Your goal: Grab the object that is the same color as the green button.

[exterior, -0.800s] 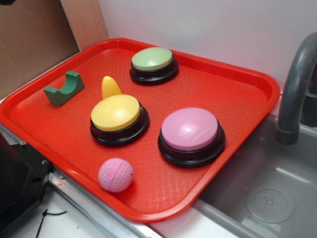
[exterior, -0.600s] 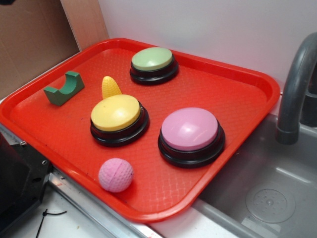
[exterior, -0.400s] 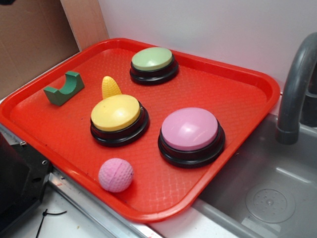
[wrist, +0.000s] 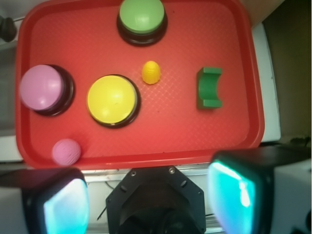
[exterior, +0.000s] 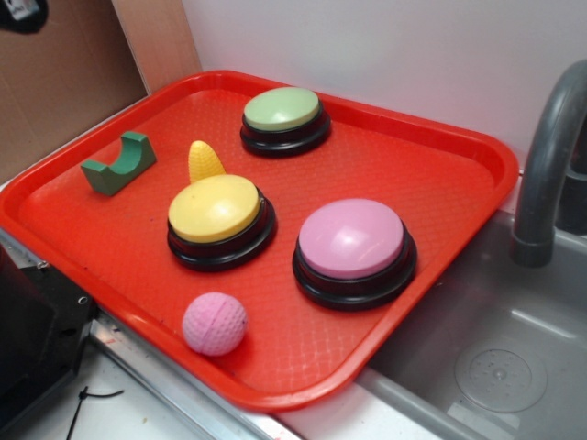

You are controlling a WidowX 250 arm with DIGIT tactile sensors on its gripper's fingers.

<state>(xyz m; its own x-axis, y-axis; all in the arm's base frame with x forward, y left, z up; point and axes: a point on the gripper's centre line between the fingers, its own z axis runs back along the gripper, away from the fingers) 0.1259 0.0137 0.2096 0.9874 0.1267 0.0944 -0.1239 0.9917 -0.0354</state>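
Note:
The object, a small dark green block with a round notch, lies at the left end of the red tray. From the wrist it shows right of centre as the same green block. The pale green button sits at the tray's back, and its dome is at the top of the wrist view. My gripper hangs high above the tray's near edge, open, with nothing between its teal-padded fingers. Only a dark bit of the gripper shows at the exterior view's top left corner.
A yellow button, a pink button, a yellow corn toy and a pink ball share the tray. A grey faucet and sink lie to the right. The black robot base is at lower left.
The dark bit of the gripper at the exterior view's top left has come slightly further into view. Nothing on the tray has moved.

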